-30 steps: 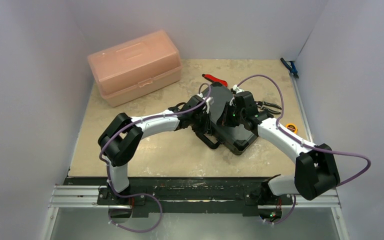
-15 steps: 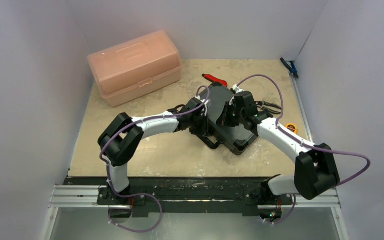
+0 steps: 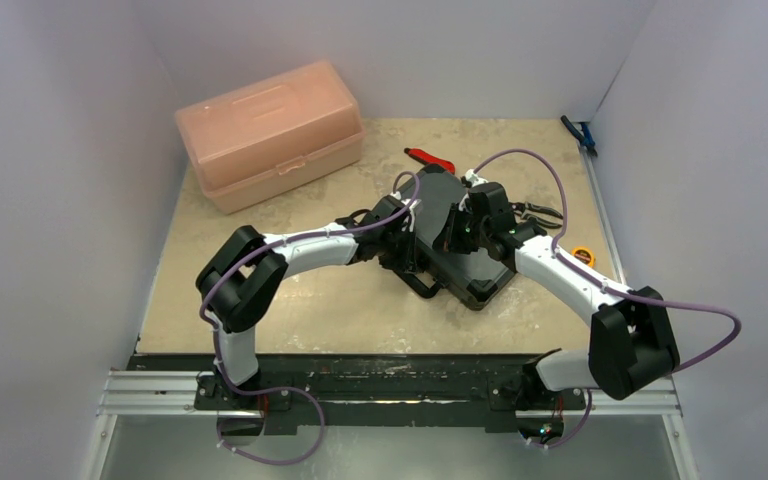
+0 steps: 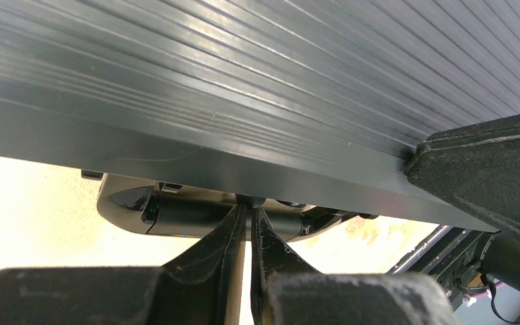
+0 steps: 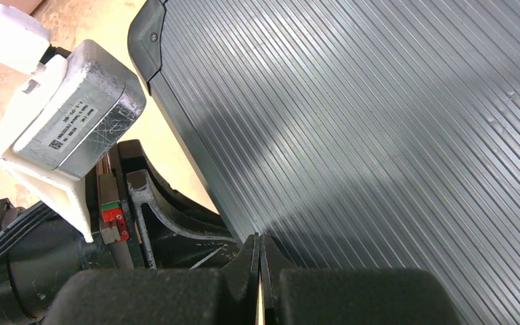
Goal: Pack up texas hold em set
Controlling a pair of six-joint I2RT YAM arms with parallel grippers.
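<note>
The black briefcase [image 3: 472, 268] of the texas hold em set lies shut in the middle of the table, its ribbed lid [image 4: 244, 81] filling both wrist views. My left gripper [image 3: 413, 240] is at the case's left side. In its wrist view the left gripper [image 4: 249, 206] is shut, tips against a small dark nub under the lid's edge, just above the glossy handle [image 4: 189, 218]. My right gripper [image 3: 457, 228] rests on top. Seen from its own wrist, the right gripper [image 5: 258, 238] is shut, tips touching the ribbed lid [image 5: 379, 135] near its edge. Chips, dice and disc are hidden.
A translucent pink box [image 3: 270, 130] stands at the back left. A red-handled tool [image 3: 428, 157] lies behind the case, dark pliers [image 3: 540, 212] to its right, a yellow tape measure [image 3: 584, 256] near the right arm, and a blue tool [image 3: 580, 135] by the right wall.
My left forearm has dipped very slightly beside the case. The case and the right arm have not moved.
</note>
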